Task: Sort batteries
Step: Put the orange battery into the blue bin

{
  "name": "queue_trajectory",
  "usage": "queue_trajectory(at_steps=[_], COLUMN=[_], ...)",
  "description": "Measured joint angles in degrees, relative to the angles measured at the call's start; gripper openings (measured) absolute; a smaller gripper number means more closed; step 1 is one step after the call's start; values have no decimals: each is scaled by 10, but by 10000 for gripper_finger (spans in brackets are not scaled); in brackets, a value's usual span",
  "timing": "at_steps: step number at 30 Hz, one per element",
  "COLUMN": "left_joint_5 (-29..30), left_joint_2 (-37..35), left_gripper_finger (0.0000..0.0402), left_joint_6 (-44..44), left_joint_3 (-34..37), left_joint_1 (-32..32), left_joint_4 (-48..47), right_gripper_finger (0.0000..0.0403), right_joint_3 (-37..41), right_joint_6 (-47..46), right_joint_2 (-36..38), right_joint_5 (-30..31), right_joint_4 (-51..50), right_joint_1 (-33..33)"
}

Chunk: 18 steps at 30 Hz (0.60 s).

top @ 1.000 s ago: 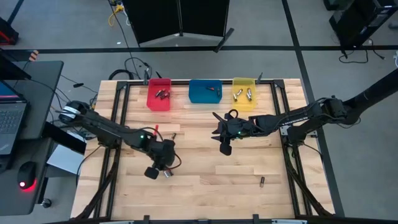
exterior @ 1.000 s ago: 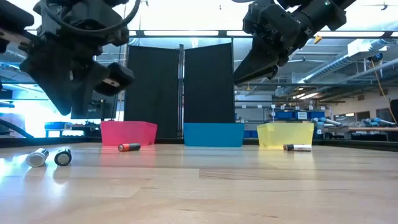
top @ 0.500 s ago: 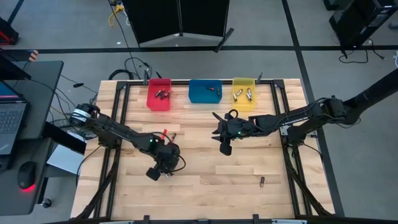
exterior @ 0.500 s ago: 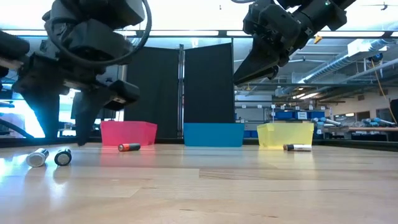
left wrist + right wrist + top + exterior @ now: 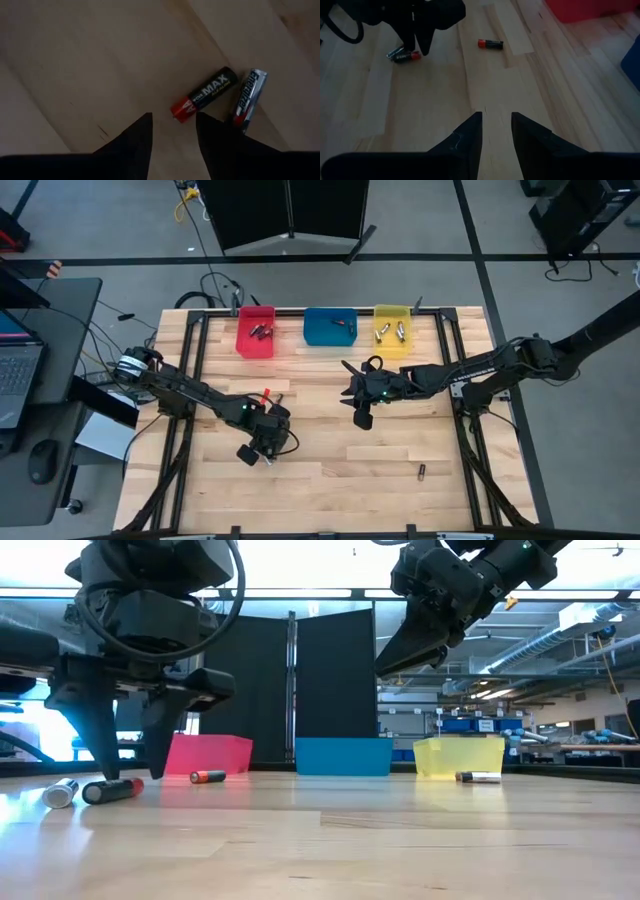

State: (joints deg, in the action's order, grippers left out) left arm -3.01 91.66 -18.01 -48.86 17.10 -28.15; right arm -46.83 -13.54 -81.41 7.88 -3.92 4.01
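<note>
Low view shows my left tool (image 5: pixel 122 755) down at the table (image 5: pixel 400 840), its two fingers spread and standing just above a black-and-red battery (image 5: pixel 112 790) that lies on its side on the wood. Beside that cell lies a silver battery (image 5: pixel 60 794), close to it. Neither is gripped; my left tool is released, with nothing between its fingers.

From my left wrist camera, the black-and-red cell (image 5: pixel 204 93) and the silver one (image 5: pixel 247 99) lie side by side just ahead of my fingertips (image 5: pixel 141 131), nearly touching each other.

My right tool (image 5: pixel 361 418) hangs above the middle of the table, well clear of the wood. Its fingers (image 5: pixel 470 135) stand a little apart and nothing sits between them.

Another battery with a red end (image 5: pixel 266 394) lies on the table in front of the red bin (image 5: pixel 255 332), and a dark one (image 5: pixel 421 471) lies alone near the front right of the table. More batteries rest inside the red bin, the blue bin (image 5: pixel 329 327) and the yellow bin (image 5: pixel 392 328), lined up along the far edge.
</note>
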Motion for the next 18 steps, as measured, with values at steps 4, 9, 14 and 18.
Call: queue_trajectory(at_steps=[4, 9, 14, 18], left_joint_5=[5, 23, 41, 55], left_joint_2=[0, 0, 0, 0], left_gripper_finger=[159, 159, 159, 159], left_joint_6=[-19, -84, -171, -221], left_joint_3=[0, 0, 0, 0], left_joint_1=[1, 7, 22, 34], left_joint_4=[1, 12, 22, 25], right_gripper_finger=[115, 115, 115, 115], right_joint_3=[0, 0, 0, 0], right_joint_6=[0, 1, 2, 2], right_joint_2=[0, 0, 0, 0], right_joint_5=[0, 0, 0, 0], right_joint_4=[0, 0, 0, 0], right_joint_1=[0, 0, 0, 0])
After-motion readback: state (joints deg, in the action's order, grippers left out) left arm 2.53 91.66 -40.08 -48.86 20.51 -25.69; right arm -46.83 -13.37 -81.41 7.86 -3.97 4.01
